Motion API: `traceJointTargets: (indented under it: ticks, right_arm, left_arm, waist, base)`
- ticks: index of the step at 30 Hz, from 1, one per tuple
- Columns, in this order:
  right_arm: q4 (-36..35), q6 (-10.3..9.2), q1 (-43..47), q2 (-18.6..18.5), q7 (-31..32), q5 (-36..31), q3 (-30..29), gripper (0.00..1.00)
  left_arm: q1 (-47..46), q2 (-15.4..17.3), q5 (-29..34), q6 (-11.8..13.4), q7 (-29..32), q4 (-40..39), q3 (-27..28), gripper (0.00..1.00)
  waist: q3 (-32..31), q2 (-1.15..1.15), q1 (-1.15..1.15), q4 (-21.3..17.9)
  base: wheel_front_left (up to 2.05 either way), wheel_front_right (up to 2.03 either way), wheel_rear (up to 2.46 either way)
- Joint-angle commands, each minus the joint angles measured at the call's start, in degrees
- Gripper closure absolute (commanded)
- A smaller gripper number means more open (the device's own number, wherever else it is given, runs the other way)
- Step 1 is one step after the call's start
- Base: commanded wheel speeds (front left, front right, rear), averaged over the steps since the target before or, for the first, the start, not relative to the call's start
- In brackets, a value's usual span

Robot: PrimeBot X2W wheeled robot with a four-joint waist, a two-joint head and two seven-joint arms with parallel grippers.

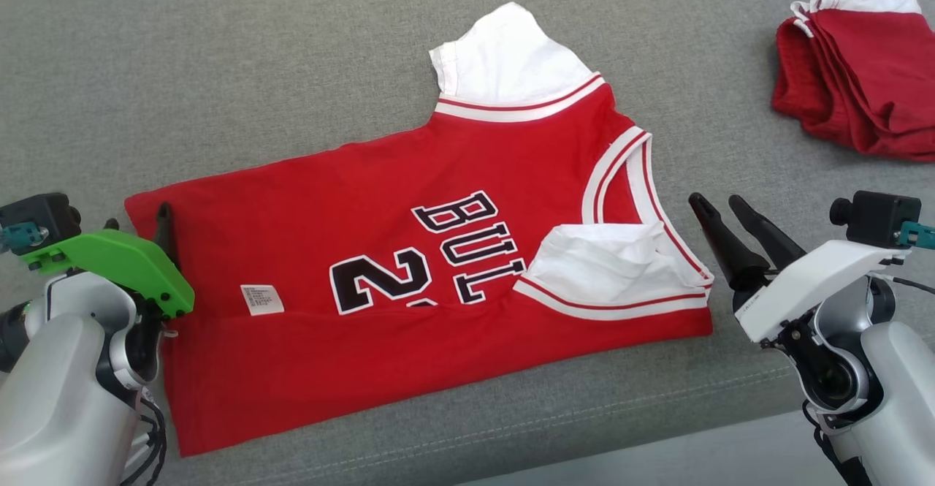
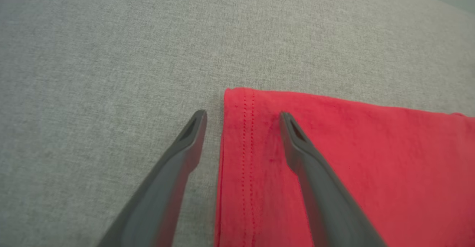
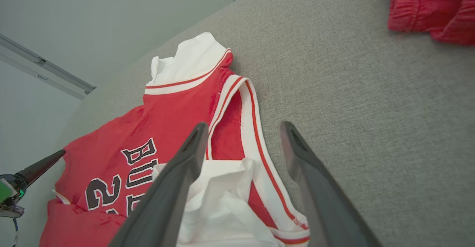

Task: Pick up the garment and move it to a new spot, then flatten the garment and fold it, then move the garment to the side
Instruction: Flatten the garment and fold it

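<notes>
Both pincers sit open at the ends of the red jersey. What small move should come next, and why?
Probably lower the left pincer and close it on the hem corner of the jersey. Its fingers straddle that edge, while the right pincer hangs open just off the collar end.

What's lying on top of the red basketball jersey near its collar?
A crumpled white sleeve with red-striped cuff lies on the front of the red jersey; the fabric beneath it is hidden.
</notes>
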Motion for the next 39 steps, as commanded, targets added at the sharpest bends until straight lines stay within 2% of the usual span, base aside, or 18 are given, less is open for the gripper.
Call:
traceJointTargets:
  ticks: [1,9,11,13,19,25,39]
  right_arm:
    - [-0.1,0.00,-0.9,-0.5,-0.4,0.4,0.3,0.00]
    - [-0.1,0.00,-1.7,-1.5,-0.7,0.7,1.1,0.00]
    - [-0.3,0.00,-2.4,-1.7,-0.6,0.6,1.5,0.00]
    - [-0.5,0.00,-3.1,-2.1,-0.3,0.3,1.8,0.00]
    - [0.5,0.00,-7.6,-3.2,1.4,-1.1,2.4,0.00]
    - [5.3,0.00,-16.5,-3.0,4.4,-4.5,2.3,0.00]
    - [26.8,0.00,-41.0,-1.0,14.5,-15.7,0.7,0.00]
  left_arm:
    - [-1.7,0.5,-0.5,-0.9,-0.1,1.5,0.4,0.00]
    - [-3.8,0.2,-0.7,-2.1,-0.9,5.0,0.3,0.00]
    - [-4.4,0.0,-0.5,-2.4,-1.7,5.6,0.4,0.60]
    - [-4.9,-0.3,0.0,-3.0,-2.7,5.8,0.1,1.00]
    - [-6.1,-1.5,0.3,-4.5,-4.9,6.1,-0.5,1.00]
    - [-7.3,-3.0,1.1,-5.7,-7.0,5.4,-1.7,1.00]
    - [-9.2,-9.1,4.7,-6.5,-13.3,-3.3,-6.1,1.00]
  waist:
    - [1.3,0.00,0.00,-1.1]
    - [2.2,0.00,0.00,-1.3]
    - [2.5,0.00,0.00,-1.2]
    - [2.8,0.00,0.00,-0.8]
    - [3.3,0.00,0.00,1.1]
    - [4.2,0.00,0.00,4.1]
    - [9.7,0.00,0.00,15.4]
  base:
    - [0.00,0.00,0.00]
    - [0.00,0.00,0.00]
    - [0.00,0.00,0.00]
    - [0.00,0.00,0.00]
    - [0.00,0.00,0.00]
    - [0.00,0.00,0.00]
    - [0.00,0.00,0.00]
